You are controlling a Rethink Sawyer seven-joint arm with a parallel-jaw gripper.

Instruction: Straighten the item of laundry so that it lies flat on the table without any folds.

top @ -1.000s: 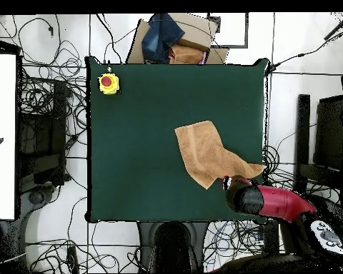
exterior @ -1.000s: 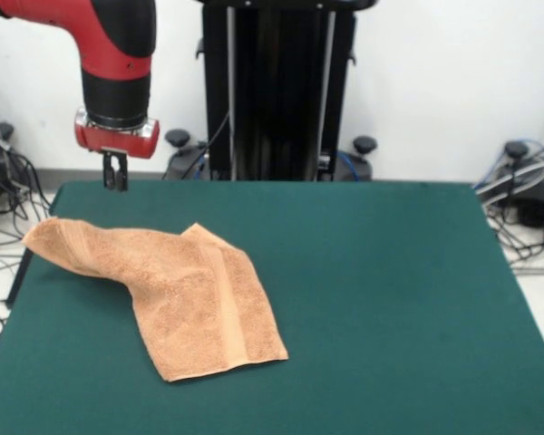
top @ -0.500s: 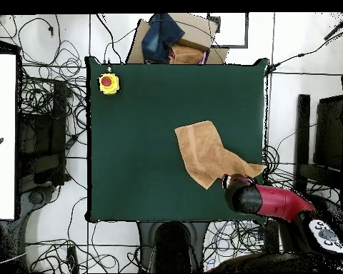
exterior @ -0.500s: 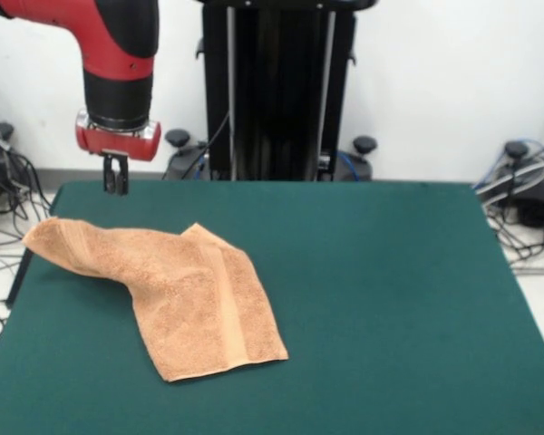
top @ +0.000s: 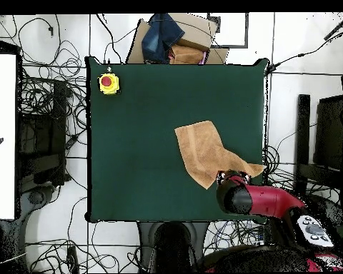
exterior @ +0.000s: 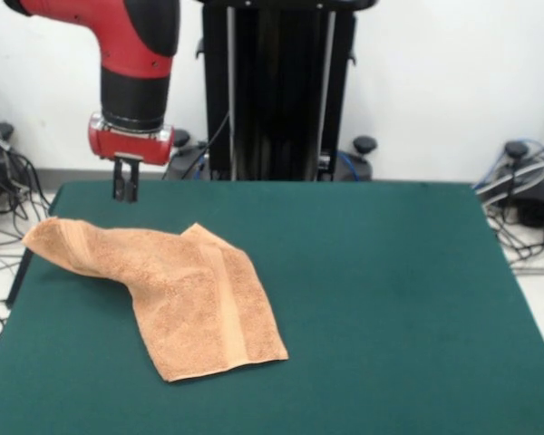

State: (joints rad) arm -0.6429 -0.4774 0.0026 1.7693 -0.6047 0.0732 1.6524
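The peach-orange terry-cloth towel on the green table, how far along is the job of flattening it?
Nothing looks done yet. The peach-orange terry-cloth towel lies crumpled on the dark green felt-topped table, one part folded over with a striped band showing. In hand: nothing; the red and black arm's gripper hangs above the table's far edge, clear of the cloth. Left: grasp an edge or corner, pull out the fold, lay it flat.
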